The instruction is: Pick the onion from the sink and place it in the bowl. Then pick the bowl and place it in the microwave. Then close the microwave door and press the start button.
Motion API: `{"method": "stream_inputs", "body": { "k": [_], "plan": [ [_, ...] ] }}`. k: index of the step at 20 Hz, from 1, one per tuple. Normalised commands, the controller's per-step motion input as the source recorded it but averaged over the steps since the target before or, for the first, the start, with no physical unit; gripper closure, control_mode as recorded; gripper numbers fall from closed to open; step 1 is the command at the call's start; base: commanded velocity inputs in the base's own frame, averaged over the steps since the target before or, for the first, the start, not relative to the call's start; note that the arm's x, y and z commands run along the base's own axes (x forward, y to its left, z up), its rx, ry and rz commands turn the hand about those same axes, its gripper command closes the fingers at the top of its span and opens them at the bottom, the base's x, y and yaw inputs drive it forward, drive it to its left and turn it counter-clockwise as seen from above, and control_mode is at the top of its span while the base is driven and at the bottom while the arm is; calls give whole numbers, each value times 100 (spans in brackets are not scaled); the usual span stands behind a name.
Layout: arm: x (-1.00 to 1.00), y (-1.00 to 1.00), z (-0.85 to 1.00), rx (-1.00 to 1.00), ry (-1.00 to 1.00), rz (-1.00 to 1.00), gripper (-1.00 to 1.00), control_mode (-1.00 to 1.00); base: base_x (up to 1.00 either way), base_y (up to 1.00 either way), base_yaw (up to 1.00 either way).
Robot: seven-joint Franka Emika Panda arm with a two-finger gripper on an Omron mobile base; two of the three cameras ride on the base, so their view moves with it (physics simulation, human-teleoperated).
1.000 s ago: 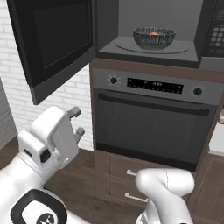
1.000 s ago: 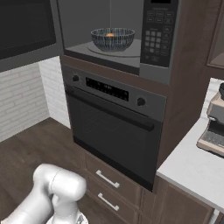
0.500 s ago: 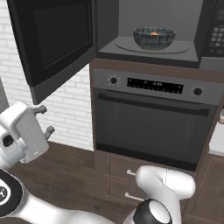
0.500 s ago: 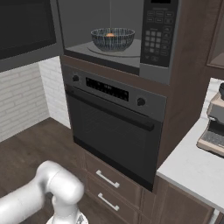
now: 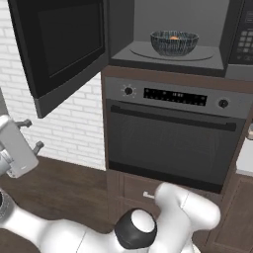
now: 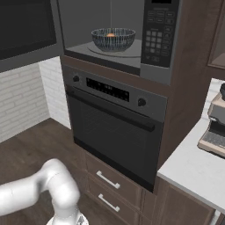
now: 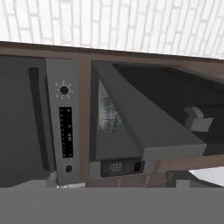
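Note:
The microwave stands open above the oven. Inside it sits the ribbed blue-grey bowl, with the small orange onion in it. The microwave door is swung wide open to the left. My gripper hangs open and empty at the far left, below the door's lower edge and well away from the bowl. From the right side I see the bowl, the onion and the keypad strip. The rolled hand view shows the bowl faintly beside the door.
A knobbed oven with a handle bar sits under the microwave, drawers below it. A white brick wall lies left of the oven. A coffee machine stands on the counter at the right.
The arm has swung left, carrying the open gripper from beside the oven to the far left edge of the left base view. Bowl, onion and door have not moved.

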Motion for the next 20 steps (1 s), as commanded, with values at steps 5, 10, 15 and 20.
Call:
{"method": "stream_inputs", "body": {
  "k": [5, 10, 15, 20],
  "plan": [
    [80, 26, -32, -3, 10, -7, -100, -100, 0, 0, 0],
    [68, 23, -3, -2, 21, -8, -100, -100, 0, 0, 0],
    [53, 11, 11, -2, 24, -14, -100, -100, 0, 0, 0],
    [29, -3, 22, -3, 11, -16, -100, -100, 0, 0, 0]
  ]
}}
